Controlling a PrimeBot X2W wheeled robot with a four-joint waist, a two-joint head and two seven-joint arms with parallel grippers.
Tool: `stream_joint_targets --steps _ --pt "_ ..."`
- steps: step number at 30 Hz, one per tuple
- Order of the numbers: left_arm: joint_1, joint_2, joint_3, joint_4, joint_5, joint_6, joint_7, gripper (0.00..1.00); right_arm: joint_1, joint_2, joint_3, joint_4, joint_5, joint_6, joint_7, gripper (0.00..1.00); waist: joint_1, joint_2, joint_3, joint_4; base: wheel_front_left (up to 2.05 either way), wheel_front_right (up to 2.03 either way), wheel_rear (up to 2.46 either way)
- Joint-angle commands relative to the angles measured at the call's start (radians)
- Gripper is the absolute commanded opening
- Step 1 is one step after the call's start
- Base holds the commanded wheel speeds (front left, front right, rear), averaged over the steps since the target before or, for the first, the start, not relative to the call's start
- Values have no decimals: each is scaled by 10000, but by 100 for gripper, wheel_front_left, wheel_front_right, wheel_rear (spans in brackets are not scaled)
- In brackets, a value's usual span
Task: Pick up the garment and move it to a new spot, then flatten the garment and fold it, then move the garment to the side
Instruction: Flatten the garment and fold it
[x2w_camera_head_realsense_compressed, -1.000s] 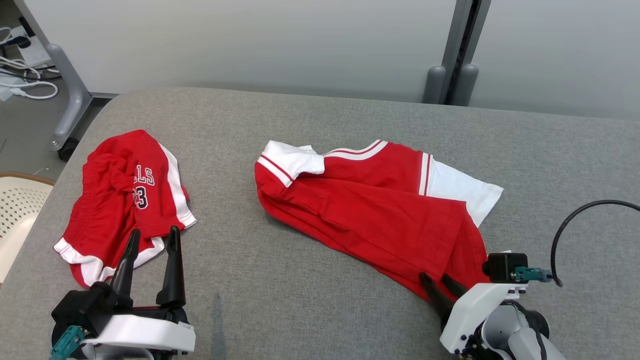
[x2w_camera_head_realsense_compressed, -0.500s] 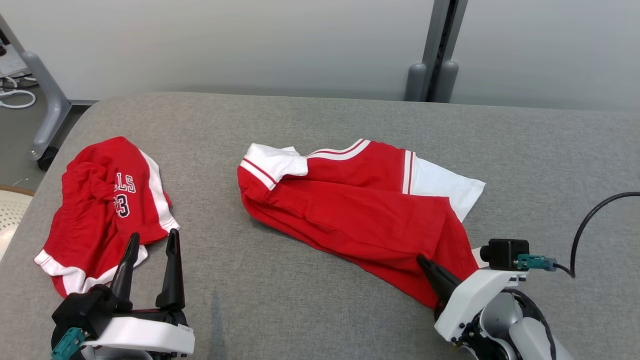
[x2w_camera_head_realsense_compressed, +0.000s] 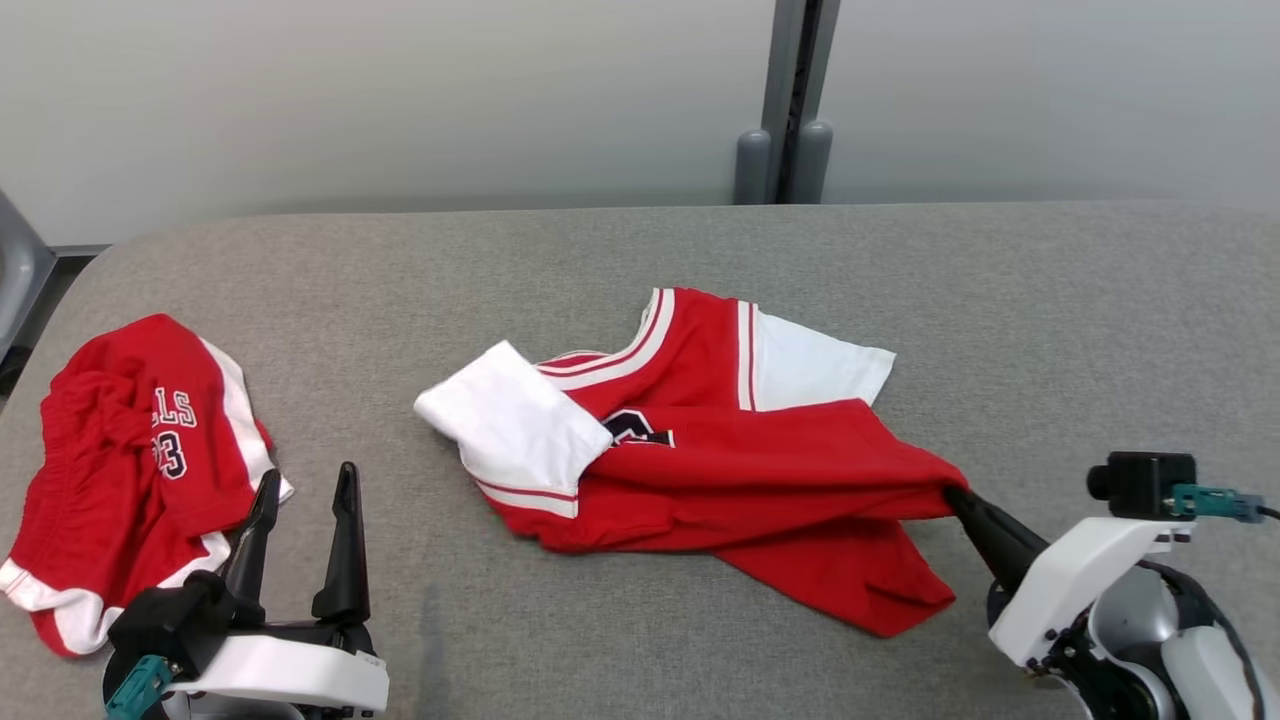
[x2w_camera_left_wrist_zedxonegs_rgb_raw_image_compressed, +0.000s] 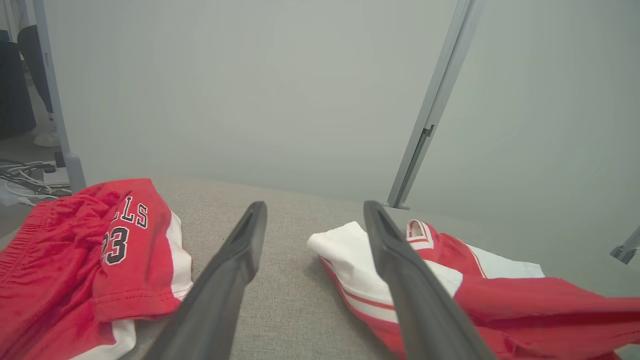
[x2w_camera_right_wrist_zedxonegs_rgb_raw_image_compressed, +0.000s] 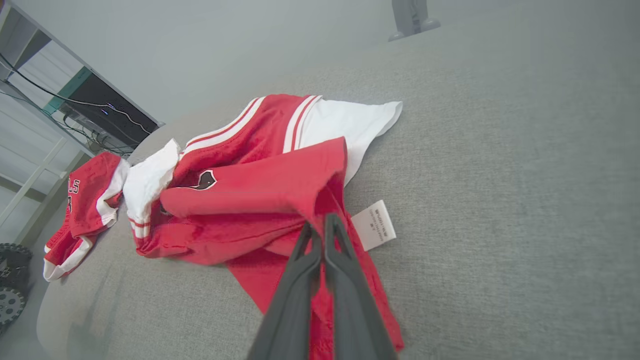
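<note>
The garment (x2w_camera_head_realsense_compressed: 740, 470) is a red jersey with white sleeves, lying crumpled in the middle of the grey padded table (x2w_camera_head_realsense_compressed: 600, 250). My right gripper (x2w_camera_head_realsense_compressed: 955, 495) is shut on the jersey's red hem at its right end, and the cloth is drawn taut toward it. In the right wrist view the closed fingertips (x2w_camera_right_wrist_zedxonegs_rgb_raw_image_compressed: 317, 225) pinch the red fabric (x2w_camera_right_wrist_zedxonegs_rgb_raw_image_compressed: 260, 190), with a white label (x2w_camera_right_wrist_zedxonegs_rgb_raw_image_compressed: 375, 225) just beside them. My left gripper (x2w_camera_head_realsense_compressed: 305, 480) stands open at the lower left, holding nothing. In the left wrist view its spread fingers (x2w_camera_left_wrist_zedxonegs_rgb_raw_image_compressed: 312, 210) frame the jersey's white sleeve (x2w_camera_left_wrist_zedxonegs_rgb_raw_image_compressed: 350, 250).
A pair of red shorts (x2w_camera_head_realsense_compressed: 110, 450) with white trim and the number 23 lies bunched at the table's left edge, close to my left gripper. A grey post (x2w_camera_head_realsense_compressed: 790, 100) stands against the wall behind the table. Bare grey surface stretches to the right and back.
My right gripper has shut on the jersey's hem and drawn it up and to the right. The jersey has shifted and a dark chest print now shows. The head camera has turned right.
</note>
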Motion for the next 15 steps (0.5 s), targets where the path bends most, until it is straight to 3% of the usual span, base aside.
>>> stream_joint_targets --steps 1,7,15 --pt "-74 38 26 34 72 -55 -46 100 163 -174 -234 -178 -16 23 73 0 0 -1 -9 -130 0 0 0" --pt "-174 86 -82 280 27 -96 -17 100 460 -405 -942 -281 -506 23 126 0 0 -1 15 -302 0 0 0" --pt "-318 132 -194 494 -25 -85 51 100 676 -280 -1411 531 -1752 23 11 0 0 -1 21 -336 0 0 0"
